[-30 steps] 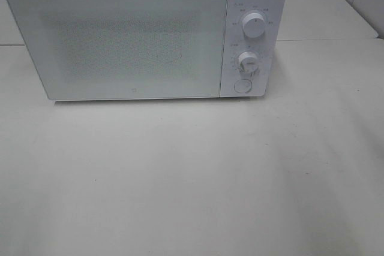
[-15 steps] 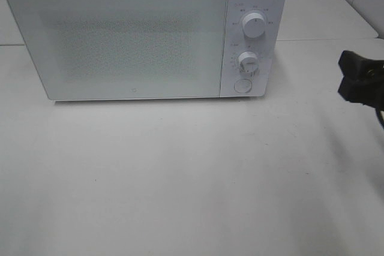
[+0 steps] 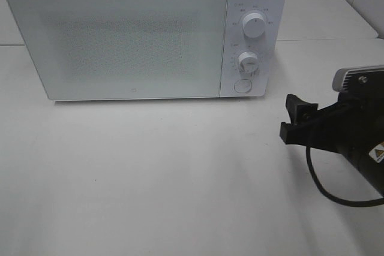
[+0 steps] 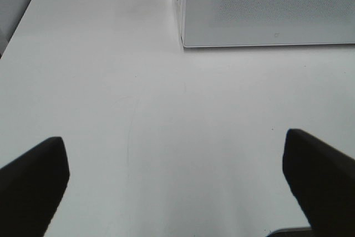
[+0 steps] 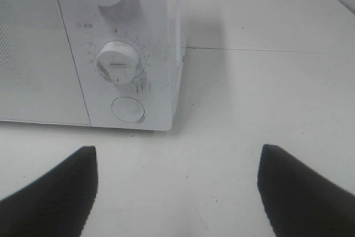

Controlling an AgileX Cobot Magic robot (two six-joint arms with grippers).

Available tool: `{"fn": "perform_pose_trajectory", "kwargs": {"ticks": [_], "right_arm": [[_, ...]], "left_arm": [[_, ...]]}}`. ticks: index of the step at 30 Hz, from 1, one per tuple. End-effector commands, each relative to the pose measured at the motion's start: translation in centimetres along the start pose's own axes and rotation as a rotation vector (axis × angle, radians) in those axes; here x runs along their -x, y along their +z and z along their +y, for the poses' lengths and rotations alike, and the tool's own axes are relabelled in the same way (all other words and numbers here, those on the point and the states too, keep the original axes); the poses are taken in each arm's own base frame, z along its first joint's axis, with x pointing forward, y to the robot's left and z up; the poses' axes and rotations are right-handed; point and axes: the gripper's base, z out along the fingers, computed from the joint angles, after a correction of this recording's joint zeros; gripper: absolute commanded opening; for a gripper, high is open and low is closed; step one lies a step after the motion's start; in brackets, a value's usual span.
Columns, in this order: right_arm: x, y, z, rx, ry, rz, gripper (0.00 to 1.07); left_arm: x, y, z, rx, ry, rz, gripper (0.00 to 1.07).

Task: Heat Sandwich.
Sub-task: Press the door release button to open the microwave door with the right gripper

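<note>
White microwave, door shut. Beside its round button, right gripper: jaws wide, empty. Over table, left gripper: jaws wide, empty.

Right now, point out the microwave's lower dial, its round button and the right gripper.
lower dial (image 5: 117,62): right wrist view, centre of the knob.
round button (image 5: 128,109): right wrist view, middle of its face.
right gripper (image 3: 292,118): exterior high view, midway between its open fingertips.
</note>
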Motion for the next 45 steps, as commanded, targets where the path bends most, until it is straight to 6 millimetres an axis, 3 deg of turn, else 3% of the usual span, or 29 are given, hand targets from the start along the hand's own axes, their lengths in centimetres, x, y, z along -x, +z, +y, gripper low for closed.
{"fn": "perform_pose_trajectory", "kwargs": {"ticks": [1,11,25,29,30,32,35,38,39,45], "right_arm": [[0.3,0.3,1.3,-0.008,0.005,-0.038,0.76],[0.0,0.7,4.6,-0.001,0.039,-0.023,0.76],[-0.3,0.6,5.0,-0.014,0.124,-0.009,0.76],[-0.3,0.6,5.0,-0.013,0.375,-0.009,0.76],[-0.3,0.6,5.0,-0.012,0.510,-0.009,0.76],[-0.3,0.6,5.0,-0.012,0.573,-0.010,0.76],[-0.3,0.6,5.0,-0.010,0.905,-0.009,0.76],[-0.4,0.6,5.1,-0.012,1.047,0.000,0.75],[-0.4,0.6,5.1,-0.015,1.176,0.005,0.72],[-0.4,0.6,5.1,-0.016,1.453,0.003,0.57]], "left_arm": [[-0.2,-0.2,0.0,0.005,0.001,-0.027,1.01],[-0.2,-0.2,0.0,0.005,0.001,-0.027,1.01],[-0.2,-0.2,0.0,0.005,0.001,-0.027,1.01],[-0.2,-0.2,0.0,0.005,0.001,-0.027,1.01],[-0.2,-0.2,0.0,0.005,0.001,-0.027,1.01],[-0.2,-0.2,0.0,0.005,0.001,-0.027,1.01],[-0.2,-0.2,0.0,0.005,0.001,-0.027,1.01],[-0.2,-0.2,0.0,0.005,0.001,-0.027,1.01],[-0.2,-0.2,0.0,0.005,0.001,-0.027,1.01],[-0.2,-0.2,0.0,0.005,0.001,-0.027,1.01]]}}
